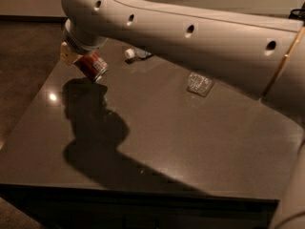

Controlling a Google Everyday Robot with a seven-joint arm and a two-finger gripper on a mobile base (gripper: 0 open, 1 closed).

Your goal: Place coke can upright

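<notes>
The coke can (pixel 91 66) is red with white markings and a silver end. It hangs tilted, its lower end toward the right, just above the far left part of the dark table (pixel 157 137). My gripper (pixel 76 57) is at the end of the large cream arm that crosses the top of the view. It is shut on the can's upper end, and one cream finger (pixel 66 53) shows to the left of the can. The arm hides the rest of the gripper. The shadow of the gripper and can falls on the table right below.
A clear plastic bottle (pixel 139 54) with a white cap lies on the table, right of the can. A clear plastic piece (pixel 200 84) lies further right on the table. The left table edge drops to a dark floor (pixel 24 56).
</notes>
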